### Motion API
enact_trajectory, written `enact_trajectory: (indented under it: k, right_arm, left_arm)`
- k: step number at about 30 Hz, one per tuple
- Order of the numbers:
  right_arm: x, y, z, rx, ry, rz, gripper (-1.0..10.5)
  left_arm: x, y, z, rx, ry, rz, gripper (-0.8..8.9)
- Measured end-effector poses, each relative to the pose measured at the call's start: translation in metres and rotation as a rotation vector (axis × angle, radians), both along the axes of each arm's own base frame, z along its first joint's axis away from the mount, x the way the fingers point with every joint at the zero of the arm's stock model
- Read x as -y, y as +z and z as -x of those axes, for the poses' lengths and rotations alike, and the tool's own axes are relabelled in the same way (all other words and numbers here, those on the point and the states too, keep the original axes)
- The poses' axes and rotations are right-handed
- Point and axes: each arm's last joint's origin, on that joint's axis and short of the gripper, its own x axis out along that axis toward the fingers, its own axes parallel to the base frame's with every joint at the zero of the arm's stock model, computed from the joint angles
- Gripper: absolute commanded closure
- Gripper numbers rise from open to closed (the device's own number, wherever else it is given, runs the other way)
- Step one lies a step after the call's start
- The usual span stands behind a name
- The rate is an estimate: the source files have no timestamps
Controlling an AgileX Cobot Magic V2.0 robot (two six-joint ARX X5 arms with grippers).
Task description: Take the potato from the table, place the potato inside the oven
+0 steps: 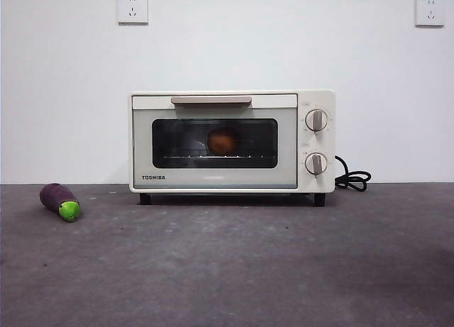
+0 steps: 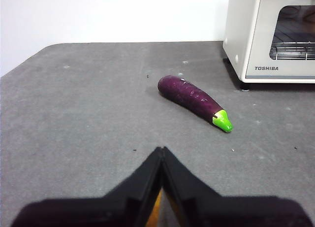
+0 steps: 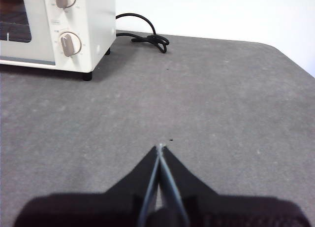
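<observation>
The orange-brown potato (image 1: pixel 223 140) lies on the rack inside the cream-white Toshiba oven (image 1: pixel 230 142), seen through its dark glass door, which is closed. The oven stands at the back of the dark grey table (image 1: pixel 234 263). My left gripper (image 2: pixel 161 149) hovers shut and empty over the table, short of the eggplant and the oven's left corner (image 2: pixel 268 35). Shut and empty too, my right gripper (image 3: pixel 160 147) hangs over bare table, off the oven's knob side (image 3: pixel 74 30). Neither arm shows in the front view.
A small purple eggplant (image 1: pixel 59 201) with a green end lies on the table left of the oven, also in the left wrist view as the eggplant (image 2: pixel 194 101). The oven's black cord (image 1: pixel 352 176) coils at its right. Two wall sockets sit high on the white wall.
</observation>
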Motion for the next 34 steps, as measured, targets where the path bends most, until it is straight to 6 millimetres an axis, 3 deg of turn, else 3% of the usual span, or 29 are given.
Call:
enact_trajectory:
  k: [34]
  right_arm:
    - [0.0006,-0.0002,0.0001,0.002,-0.037,-0.093,9.4]
  left_arm:
    - [0.0,0.0,0.0,0.0,0.0,0.0,8.17]
